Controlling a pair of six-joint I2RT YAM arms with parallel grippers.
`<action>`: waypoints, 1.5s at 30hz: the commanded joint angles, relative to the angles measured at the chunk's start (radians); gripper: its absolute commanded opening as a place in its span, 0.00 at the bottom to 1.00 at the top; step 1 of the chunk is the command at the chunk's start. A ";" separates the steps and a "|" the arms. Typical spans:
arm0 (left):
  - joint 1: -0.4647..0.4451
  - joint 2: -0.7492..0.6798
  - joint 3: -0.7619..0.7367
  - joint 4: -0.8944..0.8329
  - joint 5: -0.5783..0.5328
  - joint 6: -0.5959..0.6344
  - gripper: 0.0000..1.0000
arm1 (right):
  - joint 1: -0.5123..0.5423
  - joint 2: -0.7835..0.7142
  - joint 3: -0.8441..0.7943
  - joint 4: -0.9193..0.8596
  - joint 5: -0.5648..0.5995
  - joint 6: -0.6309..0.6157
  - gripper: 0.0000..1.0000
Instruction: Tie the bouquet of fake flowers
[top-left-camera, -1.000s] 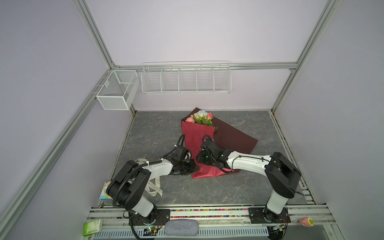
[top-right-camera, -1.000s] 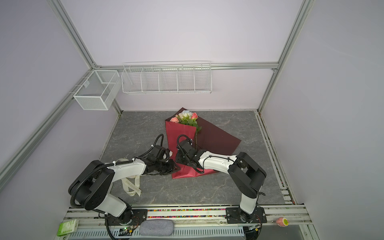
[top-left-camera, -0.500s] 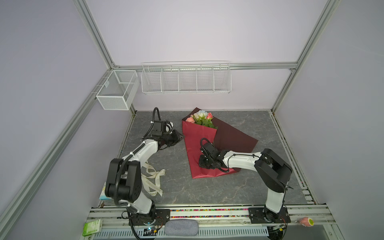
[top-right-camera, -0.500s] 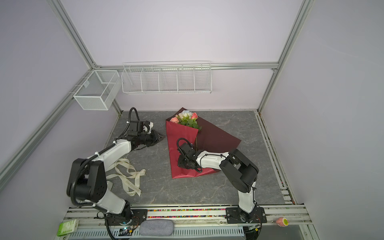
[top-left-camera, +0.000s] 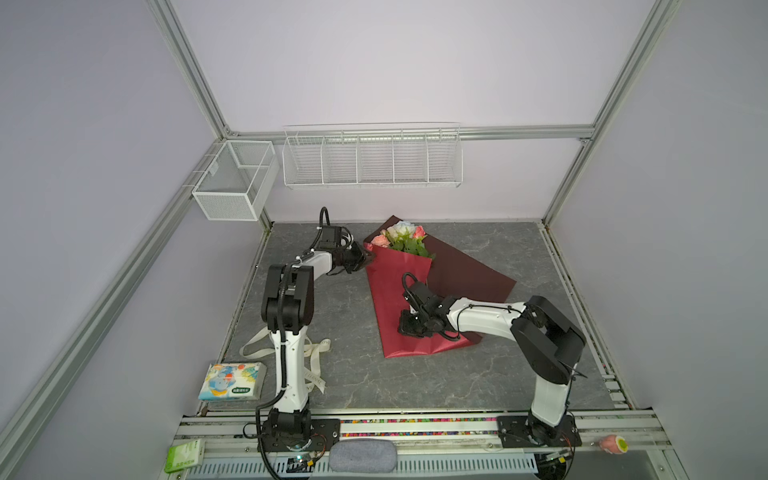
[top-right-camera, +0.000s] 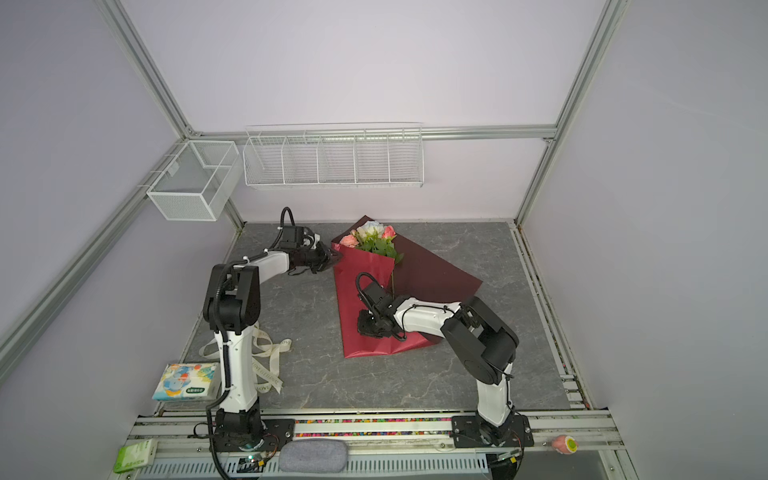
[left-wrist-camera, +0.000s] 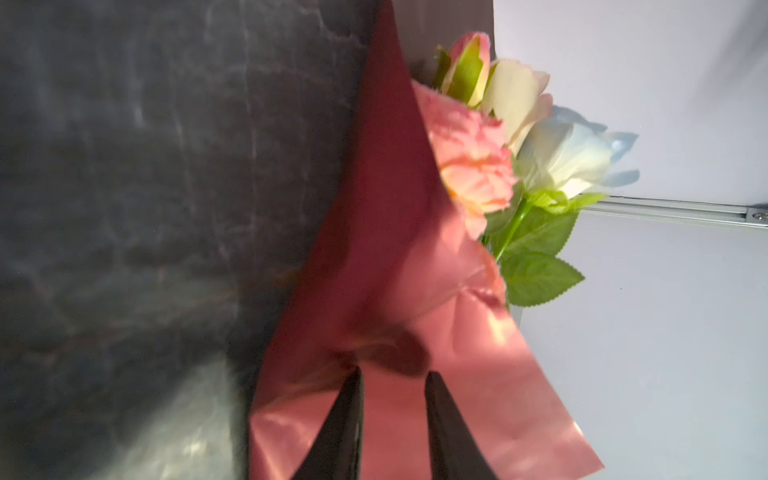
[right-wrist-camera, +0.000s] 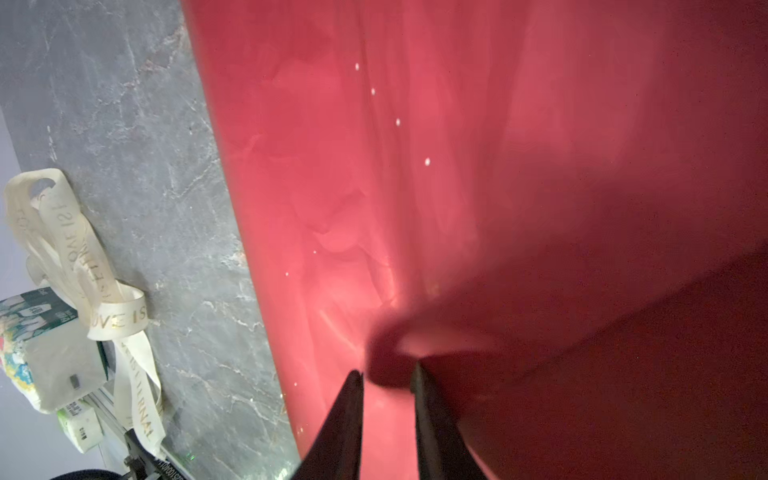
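On table (top-left-camera: 415, 386), bouquet of fake flowers (top-left-camera: 390, 291) lying front-to-back, blooms rearward, perhaps raised

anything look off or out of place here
Yes. The ribbon lies in a loose tangle on the table, well apart from the bouquet, which is untied. One paper flap lies spread flat beside it, so the wrap looks half open.

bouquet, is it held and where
Both, it seems: left gripper pinches the bouquet at its wrap edge beside the blooms; right gripper pinches a fold near the stem end.
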 joint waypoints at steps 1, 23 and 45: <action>0.008 0.077 0.132 -0.036 -0.001 -0.017 0.27 | -0.013 -0.021 0.027 -0.059 -0.018 -0.034 0.27; 0.018 0.106 0.429 -0.346 -0.049 0.117 0.43 | -0.097 -0.043 0.031 -0.013 -0.118 -0.076 0.35; -0.470 -0.533 -0.603 -0.004 -0.348 -0.028 0.32 | -0.304 0.021 0.107 0.004 -0.300 -0.104 0.47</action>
